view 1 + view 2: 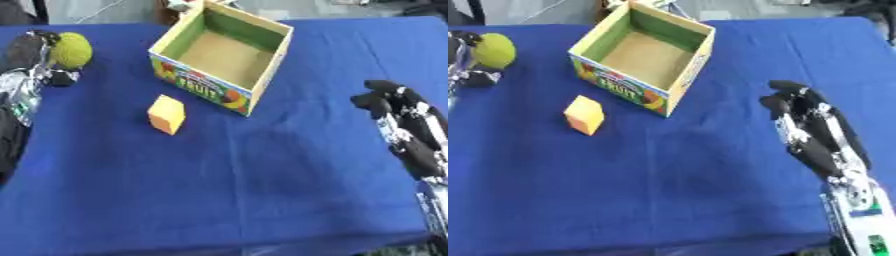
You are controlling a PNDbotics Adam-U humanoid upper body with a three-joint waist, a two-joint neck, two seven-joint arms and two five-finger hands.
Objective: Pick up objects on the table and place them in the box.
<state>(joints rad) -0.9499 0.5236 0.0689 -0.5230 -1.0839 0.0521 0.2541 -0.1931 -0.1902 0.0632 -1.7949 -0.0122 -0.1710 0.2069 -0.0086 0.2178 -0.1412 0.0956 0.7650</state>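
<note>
Stereo head pair, looking steeply down at the table

Nearly the same scene is seen from both eyes: the blue tablecloth [262,190], the open fruit box [223,55] and the orange block [584,114] are shared, offset sideways between views.

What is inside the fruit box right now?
The box shows only its bare brown floor and green inner walls; nothing lies in it. The near wall hides a strip of floor. The orange block sits outside on the cloth.

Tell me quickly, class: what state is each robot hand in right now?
Left hand: shut on the green ball, at the table's left edge.
Right hand: open, holding nothing, fingers relaxed.
</note>
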